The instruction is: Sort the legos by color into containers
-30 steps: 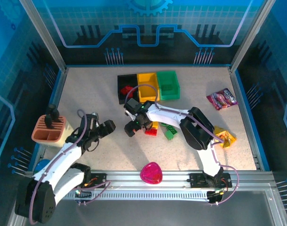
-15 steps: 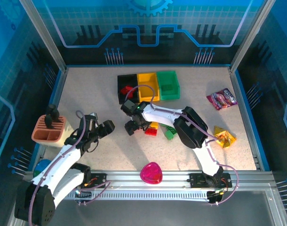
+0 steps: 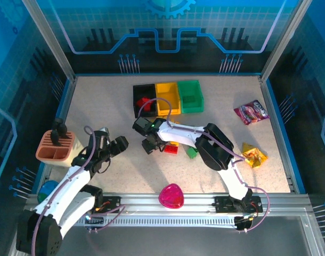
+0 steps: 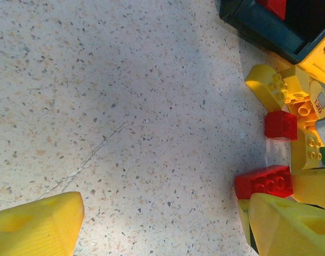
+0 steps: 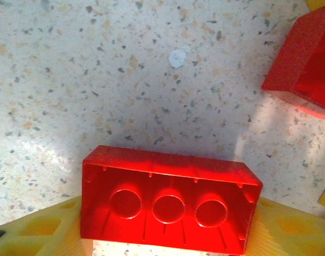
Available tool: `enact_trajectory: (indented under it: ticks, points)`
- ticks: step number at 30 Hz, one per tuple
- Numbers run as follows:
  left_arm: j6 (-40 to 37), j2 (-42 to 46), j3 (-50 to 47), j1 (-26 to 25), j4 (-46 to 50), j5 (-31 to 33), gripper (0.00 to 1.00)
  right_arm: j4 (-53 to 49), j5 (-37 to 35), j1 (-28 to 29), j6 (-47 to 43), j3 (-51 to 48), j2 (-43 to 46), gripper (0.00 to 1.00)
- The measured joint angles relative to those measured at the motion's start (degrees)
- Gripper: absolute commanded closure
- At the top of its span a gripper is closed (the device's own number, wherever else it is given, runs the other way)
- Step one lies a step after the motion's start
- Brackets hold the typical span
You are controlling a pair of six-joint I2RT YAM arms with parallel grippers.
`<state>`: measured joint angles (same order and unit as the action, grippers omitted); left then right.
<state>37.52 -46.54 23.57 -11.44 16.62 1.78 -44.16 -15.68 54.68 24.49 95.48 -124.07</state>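
Nearest the arm bases sits the pink heart-shaped dish (image 3: 171, 196). Beyond it, the left gripper (image 4: 162, 229) hovers over bare table (image 4: 125, 106), its yellow fingers (image 4: 34, 224) spread wide with nothing between them. To its right, the right gripper (image 5: 168, 237) is clamped on a red brick (image 5: 168, 200). A pad presses each short end, and the brick's hollow underside faces the wrist camera. Just right of that, the loose legos (image 3: 171, 150) lie in a red, yellow and green pile on the table. Farther back stand the black bin (image 3: 137, 93), holding a red piece, then the yellow bin (image 3: 167, 88) and the green bin (image 3: 190, 98), side by side.
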Motion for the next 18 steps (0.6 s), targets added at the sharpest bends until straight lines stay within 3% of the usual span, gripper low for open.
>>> enact_trajectory:
  ticks: [8, 18]
  points:
    - [-0.4, 3.8, 0.8, 0.0, 1.3, -0.1, 0.19, -2.0, -1.9, -0.9, -4.3, 9.9, 0.7, 0.44]
    - [-0.5, 8.2, 2.3, 0.0, 5.2, -0.8, 0.19, -5.1, -0.7, -8.2, -11.4, 40.5, -8.5, 0.42]
